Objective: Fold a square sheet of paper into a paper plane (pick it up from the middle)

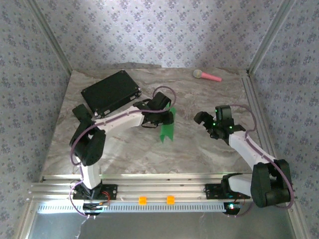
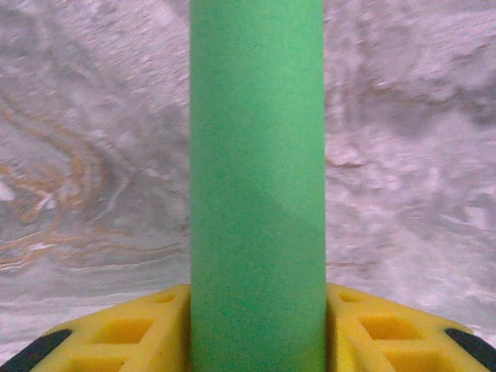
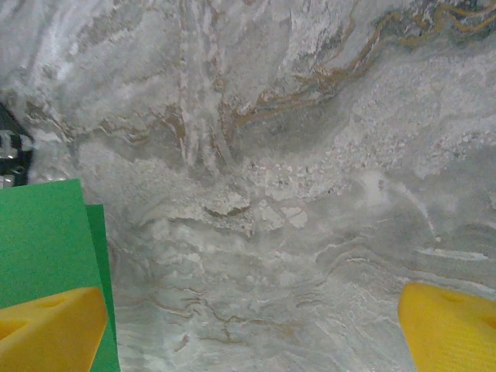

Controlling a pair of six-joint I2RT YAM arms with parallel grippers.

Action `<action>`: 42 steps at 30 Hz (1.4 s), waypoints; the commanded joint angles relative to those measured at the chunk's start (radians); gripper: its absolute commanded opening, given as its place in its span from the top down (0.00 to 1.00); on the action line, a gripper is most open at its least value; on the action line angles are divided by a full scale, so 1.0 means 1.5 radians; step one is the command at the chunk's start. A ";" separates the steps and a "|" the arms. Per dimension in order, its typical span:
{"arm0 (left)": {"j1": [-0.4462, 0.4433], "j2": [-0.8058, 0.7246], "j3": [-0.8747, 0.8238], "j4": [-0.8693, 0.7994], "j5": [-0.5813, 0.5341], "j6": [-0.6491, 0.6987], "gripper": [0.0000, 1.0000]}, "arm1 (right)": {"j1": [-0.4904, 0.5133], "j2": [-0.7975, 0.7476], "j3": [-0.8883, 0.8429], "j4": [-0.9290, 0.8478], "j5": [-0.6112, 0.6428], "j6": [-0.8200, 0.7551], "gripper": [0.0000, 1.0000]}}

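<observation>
The green paper (image 1: 167,130), folded into a narrow strip, sits near the middle of the marble desk (image 1: 199,154), just in front of the black rectangular case (image 1: 110,92). The left end effector (image 1: 167,118) reaches over from the left and meets the strip at its far end. In the left wrist view the strip (image 2: 257,186) runs straight up the centre and crosses in front of the yellow fingers (image 2: 132,335), which press in against it from either side, so the left end effector is closed on the paper. A faint diagonal crease crosses the strip's lower part. The right end effector (image 1: 202,119) hangs above bare desk to the right of the paper, apart from it. In the right wrist view its yellow fingertips (image 3: 50,329) sit at the two bottom corners with bare marble between them, so its jaws are wide and hold nothing. The paper (image 3: 46,240) shows at the left edge of that view as two overlapping layers, partly behind the left fingertip. A pink-handled microphone toy (image 1: 207,75) lies at the far edge of the desk, well apart from both arms.
</observation>
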 commanded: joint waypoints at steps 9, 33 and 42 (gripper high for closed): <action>0.050 -0.025 -0.154 0.265 0.187 -0.115 0.58 | -0.004 -0.016 -0.014 0.048 -0.048 0.023 0.02; 0.065 -0.024 -0.302 0.339 0.160 -0.190 0.58 | 0.050 0.110 0.038 0.031 -0.105 0.011 0.01; 0.066 -0.025 -0.307 0.288 0.130 -0.159 0.53 | 0.068 0.102 0.023 0.069 -0.094 0.003 0.01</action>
